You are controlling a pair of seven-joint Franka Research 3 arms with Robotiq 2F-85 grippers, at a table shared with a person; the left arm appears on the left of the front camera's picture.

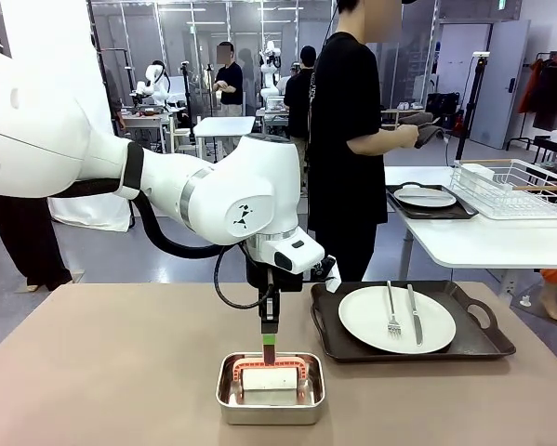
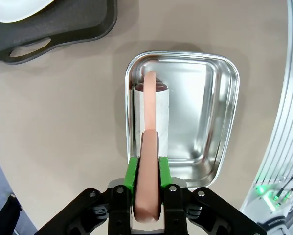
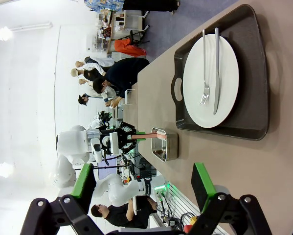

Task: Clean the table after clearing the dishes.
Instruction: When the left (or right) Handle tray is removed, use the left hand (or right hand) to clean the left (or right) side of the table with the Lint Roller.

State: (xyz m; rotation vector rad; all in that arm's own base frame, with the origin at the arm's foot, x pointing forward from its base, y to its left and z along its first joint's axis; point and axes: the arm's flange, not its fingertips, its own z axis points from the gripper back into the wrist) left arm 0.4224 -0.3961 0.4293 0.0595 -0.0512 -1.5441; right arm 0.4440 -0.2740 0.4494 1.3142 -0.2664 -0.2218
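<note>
On the tan table [image 1: 111,372] stands a steel pan [image 1: 271,403] holding a white roller [image 1: 267,379] with a salmon-pink handle [image 1: 269,356]. My left gripper [image 1: 270,342] points straight down over the pan, shut on that handle. In the left wrist view the green pads [image 2: 131,172] clamp the handle [image 2: 149,147] above the roller [image 2: 151,110] and pan [image 2: 219,122]. To the pan's right, a dark tray [image 1: 483,342] carries a white plate [image 1: 366,321] with a fork [image 1: 392,311] and knife [image 1: 414,314]. My right gripper [image 3: 144,178] is open, pointing nearly level, off to the side of the tray [image 3: 256,73].
A person in black stands at the far side, by a white table [image 1: 483,243]. That table bears a second tray [image 1: 431,212] with a plate and a wire rack [image 1: 512,189]. Bare tabletop lies to the pan's left.
</note>
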